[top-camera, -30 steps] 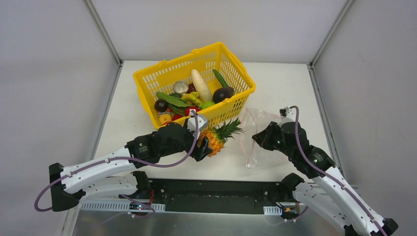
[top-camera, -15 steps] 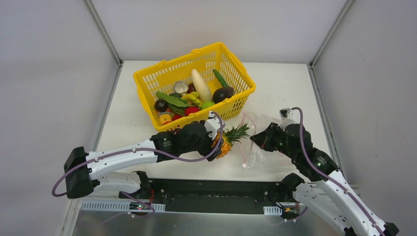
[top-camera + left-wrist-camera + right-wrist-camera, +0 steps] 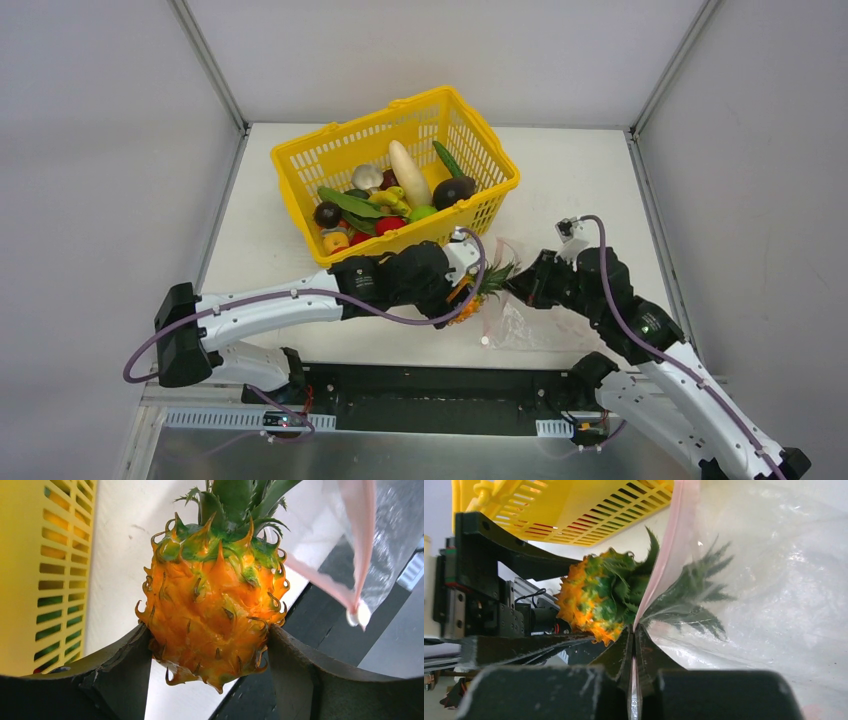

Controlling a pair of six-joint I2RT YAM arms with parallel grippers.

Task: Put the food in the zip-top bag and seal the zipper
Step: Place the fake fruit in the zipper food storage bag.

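My left gripper (image 3: 462, 296) is shut on an orange toy pineapple (image 3: 212, 615) with green leaves, also in the top view (image 3: 478, 290) and the right wrist view (image 3: 601, 597). Its leafy crown pokes into the mouth of the clear zip-top bag (image 3: 525, 315). My right gripper (image 3: 525, 287) is shut on the bag's pinkish-red zipper strip (image 3: 669, 555) and holds the mouth up off the table. The bag's plastic (image 3: 774, 575) shows the leaves through it. The strip and its white slider (image 3: 358, 616) hang at the right of the left wrist view. More toy food (image 3: 390, 200) lies in the basket.
The yellow lattice basket (image 3: 490, 165) stands at the back centre, just behind both grippers, holding a white radish (image 3: 408, 172), dark avocado (image 3: 453, 190) and other pieces. The white table (image 3: 590, 190) ends at a black edge strip (image 3: 430, 385) near the arm bases.
My left gripper carried the pineapple rightward until its leaves entered the bag mouth. My right gripper shifted slightly left, holding the bag's mouth towards it.
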